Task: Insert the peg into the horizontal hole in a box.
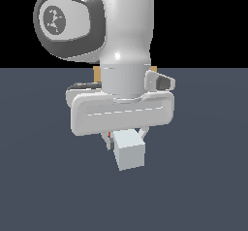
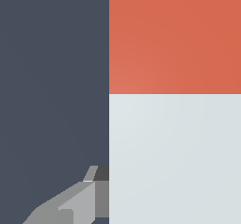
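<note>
Going left to right in the exterior view: a sliver of the tan box (image 1: 98,73) peeks out behind the arm, then the gripper (image 1: 127,137) is clamped on the peg (image 1: 129,150), white end toward the camera. Wrist view shows one finger (image 2: 77,202) against the white part.
</note>
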Tool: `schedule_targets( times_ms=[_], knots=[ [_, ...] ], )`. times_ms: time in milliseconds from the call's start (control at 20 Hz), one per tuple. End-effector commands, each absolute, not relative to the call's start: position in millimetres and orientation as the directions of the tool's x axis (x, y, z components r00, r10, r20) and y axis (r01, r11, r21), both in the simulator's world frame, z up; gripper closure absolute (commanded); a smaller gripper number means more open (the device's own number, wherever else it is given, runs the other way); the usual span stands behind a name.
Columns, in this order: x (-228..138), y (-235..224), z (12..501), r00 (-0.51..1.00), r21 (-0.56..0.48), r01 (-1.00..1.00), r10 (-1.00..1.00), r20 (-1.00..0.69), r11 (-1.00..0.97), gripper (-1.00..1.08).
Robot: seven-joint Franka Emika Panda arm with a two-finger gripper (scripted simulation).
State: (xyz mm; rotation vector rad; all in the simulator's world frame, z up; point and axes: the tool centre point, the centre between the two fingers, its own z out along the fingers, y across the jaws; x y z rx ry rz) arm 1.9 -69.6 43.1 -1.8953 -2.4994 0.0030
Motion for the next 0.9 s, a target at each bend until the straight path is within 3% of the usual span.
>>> schedule_targets(
  times_ms=[0,450,850],
  knots=[
    [-0.9,-68.2,54.5,-0.220,0.001,0.975,0.975,0.001,0.220,1.08],
    [-17.4,-60.2,89.1,-0.022,0.001,1.000,1.000,0.002,0.022,1.08],
    [-23.1,-55.6,103.9,0.061,0.000,0.998,0.998,0.001,-0.061,1.08]
  ],
)
